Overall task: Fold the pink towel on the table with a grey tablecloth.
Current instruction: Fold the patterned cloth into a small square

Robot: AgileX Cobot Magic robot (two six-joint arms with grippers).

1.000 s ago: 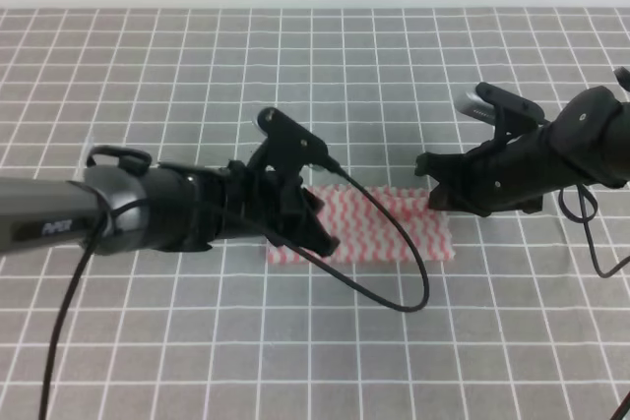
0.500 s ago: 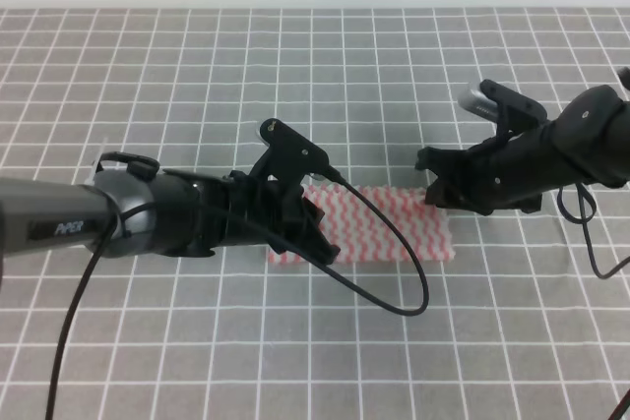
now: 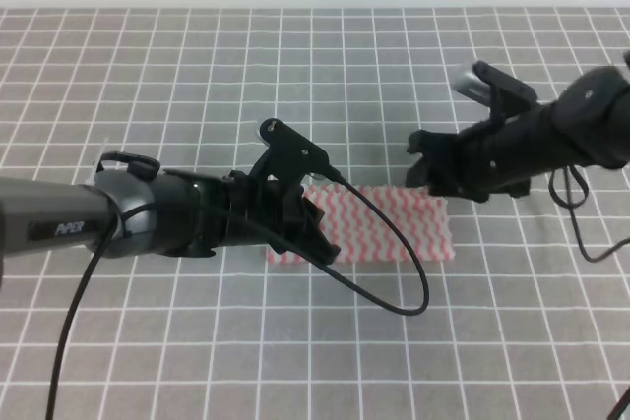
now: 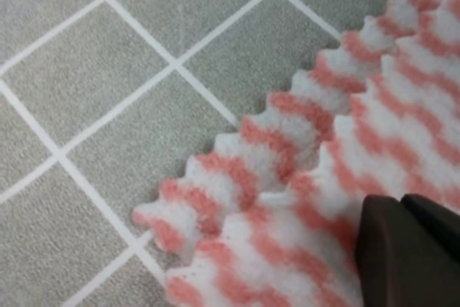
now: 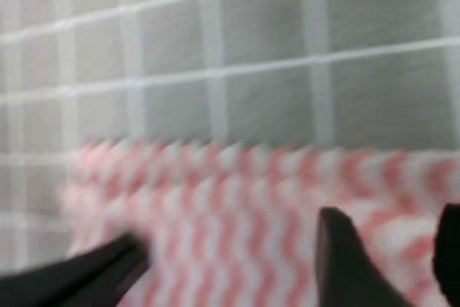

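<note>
The pink towel [image 3: 389, 225] lies flat as a wide strip on the table with a grey tablecloth [image 3: 197, 66], just right of centre in the high view. Your left wrist view shows two zigzag edges stacked and slightly offset at its left end, so I judge one fold already made. Whether a further fold is wanted, you must decide; to my reading at least a crosswise fold is left, and the offset edges are not squared.

Your left gripper [image 3: 313, 233] is down on the towel's left end. In the left wrist view a dark fingertip [image 4: 402, 249] presses on the upper layer near that corner. Only that one tip shows clearly, so I cannot tell whether the jaws stand apart or have pinched cloth.

Your right gripper [image 3: 425, 170] hangs above the far right edge of the towel and is not touching it. The right wrist view is blurred, but dark fingers [image 5: 345, 257] show with a gap between them; I read the jaws as apart and holding nothing.
</note>
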